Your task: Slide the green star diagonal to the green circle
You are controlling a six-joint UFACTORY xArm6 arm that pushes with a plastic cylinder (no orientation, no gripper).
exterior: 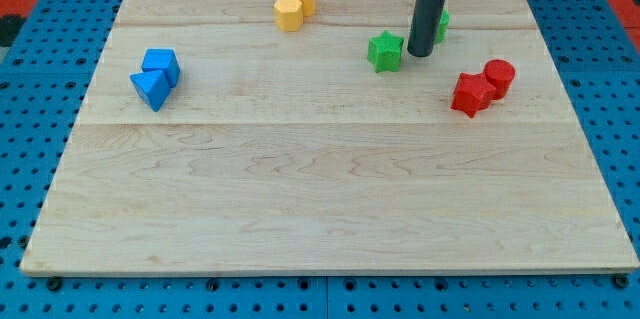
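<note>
Tip (420, 55) beside green star (385, 52), near board (300, 209) top edge.

text: we read none | labels: none | brands: none | numbers: none | signs: none | checked: board (320, 199), blocks, rod, all blank
</note>
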